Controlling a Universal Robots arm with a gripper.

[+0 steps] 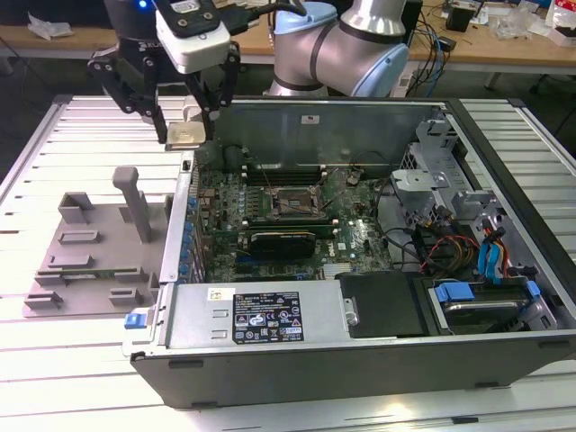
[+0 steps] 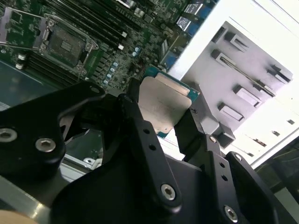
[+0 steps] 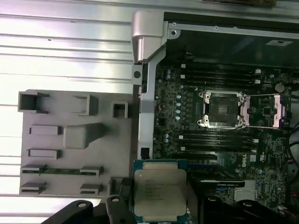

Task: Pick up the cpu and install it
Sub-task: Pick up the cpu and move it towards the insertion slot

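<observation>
Claw: clenched on the cpu, with black fingers pinching two opposite edges.
Cpu: held in the air with its silver top facing the wrist cameras and a thin green edge showing around it. In the exterior view the cpu hangs over the computer case's wall on the exterior view's left, between the grey tray and the motherboard and well apart from the socket.
Computer case: lying open on its side on the slatted metal bench.
Case contents: a green motherboard, a power supply box bearing labels, a blue-handled drive bay and a bundle of coloured cables.
Socket: near the middle of the motherboard, with its metal frame flipped open and its dark square bed exposed. Rows of memory slots run along either side.
Grey tray: on the bench just beside the case, on the exterior view's left. One of its moulded pockets holds a thin green strip, and an upright post rises from it.
Arm: silver and blue-grey, reaching in from behind the case.
</observation>
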